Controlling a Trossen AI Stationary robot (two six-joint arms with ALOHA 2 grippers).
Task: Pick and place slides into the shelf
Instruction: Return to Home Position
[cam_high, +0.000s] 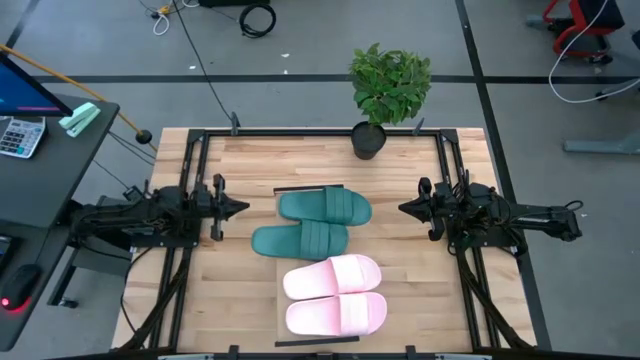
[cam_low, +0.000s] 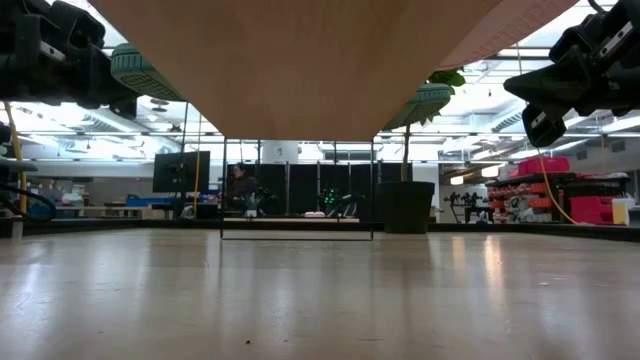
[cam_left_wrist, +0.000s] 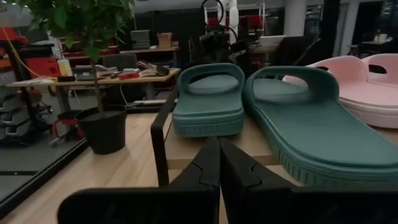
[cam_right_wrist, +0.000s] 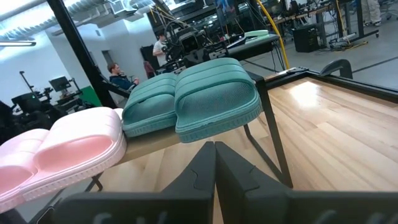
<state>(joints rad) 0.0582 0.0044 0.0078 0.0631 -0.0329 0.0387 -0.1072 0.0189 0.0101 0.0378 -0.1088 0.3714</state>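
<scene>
All the slides lie side by side on the shelf (cam_high: 290, 263), a raised light wood board with dark metal ends in the middle of the table. The two teal slides (cam_high: 325, 207) (cam_high: 300, 240) are toward the far end, the two pink slides (cam_high: 333, 276) (cam_high: 337, 314) toward the near end. My left gripper (cam_high: 243, 208) is shut and hovers left of the teal pair, pointing at it (cam_left_wrist: 219, 149). My right gripper (cam_high: 403, 208) is shut and hovers right of the pair (cam_right_wrist: 214, 152). Neither touches anything. In the low view the shelf (cam_low: 300, 60) shows from below.
A potted plant (cam_high: 385, 95) stands at the table's far edge, right of centre. Dark frame rails (cam_high: 195, 240) (cam_high: 455, 240) run along the table under both arms. Bare tabletop lies between each gripper and the shelf. People sit in the room beyond (cam_right_wrist: 118, 74).
</scene>
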